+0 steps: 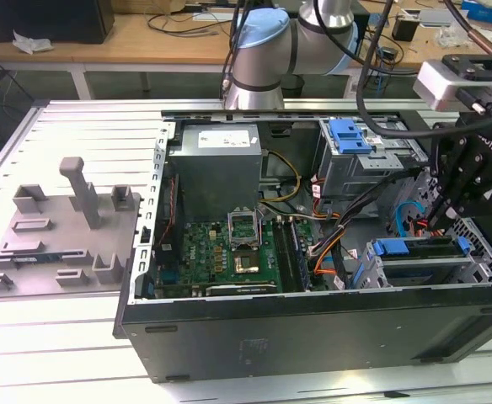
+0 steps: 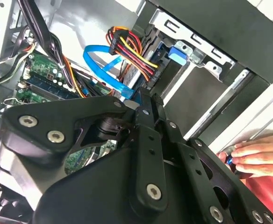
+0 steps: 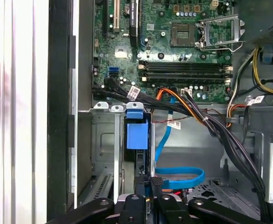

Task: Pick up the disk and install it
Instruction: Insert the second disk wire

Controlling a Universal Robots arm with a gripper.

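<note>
Gripper [image 1: 448,220] low over the case's [image 1: 313,332] drive bay, disk [image 1: 423,250] seated there (grip cannot be told), hand [image 2: 258,156] nearby.

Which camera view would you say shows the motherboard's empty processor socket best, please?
The first wrist view: the processor socket faces the camera, unobstructed. The exterior view shows it smaller, at a slant. In the second wrist view, I cannot make it out.

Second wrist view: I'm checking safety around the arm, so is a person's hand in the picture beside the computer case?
Yes, a hand rests just outside the computer case's edge, close to the gripper's black linkage.
</note>
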